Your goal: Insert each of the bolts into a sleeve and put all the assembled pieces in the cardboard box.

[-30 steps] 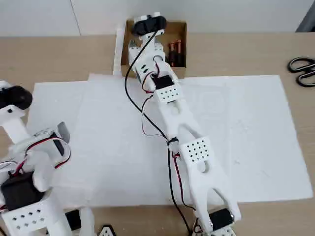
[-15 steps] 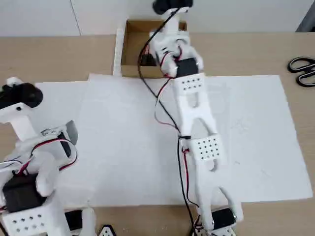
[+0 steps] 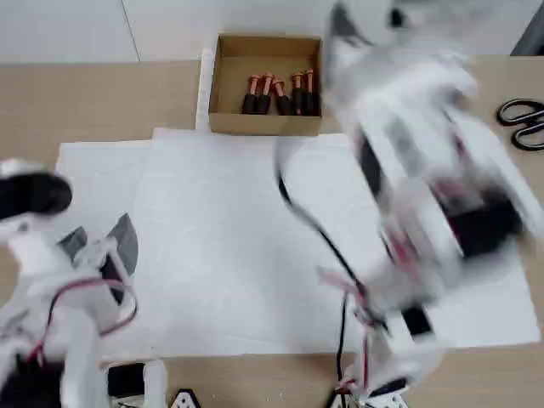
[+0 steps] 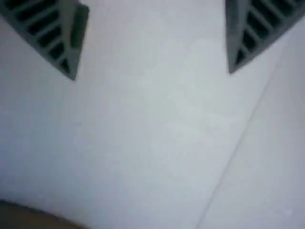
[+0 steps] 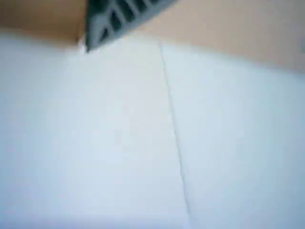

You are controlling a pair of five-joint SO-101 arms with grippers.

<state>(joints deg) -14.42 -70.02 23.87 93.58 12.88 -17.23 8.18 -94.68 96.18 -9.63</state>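
High view: five assembled pieces (image 3: 280,92) lie in the cardboard box (image 3: 228,81); I judge the task complete, so the next move is parking both arms
Left wrist view: left gripper (image 4: 151,74) spread wide, empty, over white paper (image 4: 152,152)
Right wrist view: right gripper (image 5: 114,21) above the paper's edge; I cannot tell its opening

Overhead high view; wrist views close over sheet (image 3: 229,255).

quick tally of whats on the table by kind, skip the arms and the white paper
assembled pieces, lying in the box: 5
cardboard box: 1
scissors: 1
total: 7
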